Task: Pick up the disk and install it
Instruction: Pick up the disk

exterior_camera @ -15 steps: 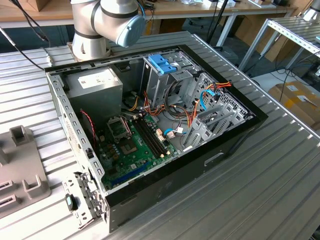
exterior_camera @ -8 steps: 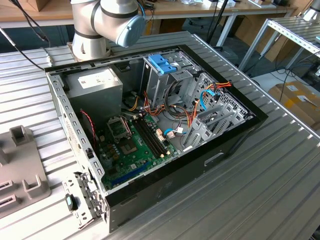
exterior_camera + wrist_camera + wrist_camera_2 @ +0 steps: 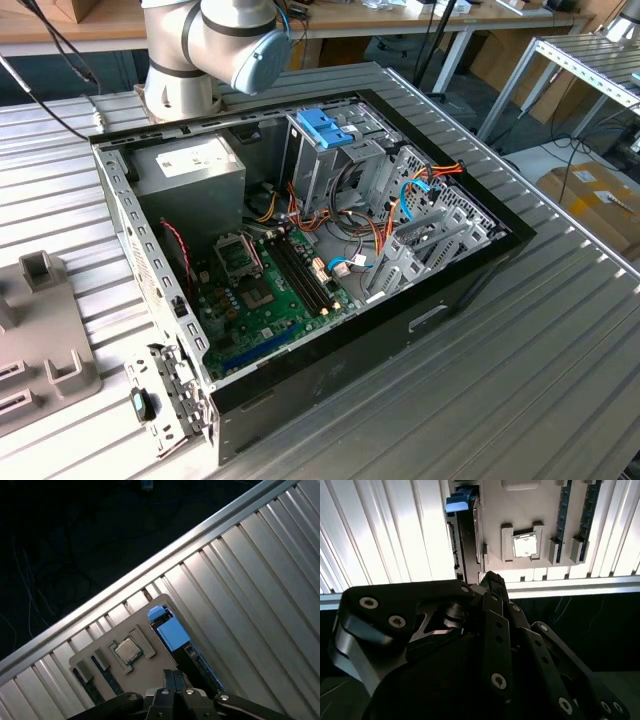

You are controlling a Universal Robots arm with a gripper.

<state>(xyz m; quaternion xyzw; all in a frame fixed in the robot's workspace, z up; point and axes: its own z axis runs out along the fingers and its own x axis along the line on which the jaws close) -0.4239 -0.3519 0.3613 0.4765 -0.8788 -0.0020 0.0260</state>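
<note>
Ribbed aluminium table. Grey fixture plate beneath gripper; jaws closed together, holding nothing. Blue-framed disk on edge in plate slot, just beside gripper tip. Judged rigid, moderately heavy, slick, shock-sensitive; pinch across flat faces at exposed edge.

Exterior view looks evenly lit to me; in the second wrist view the table glares white, the end effector shadowed.
</note>
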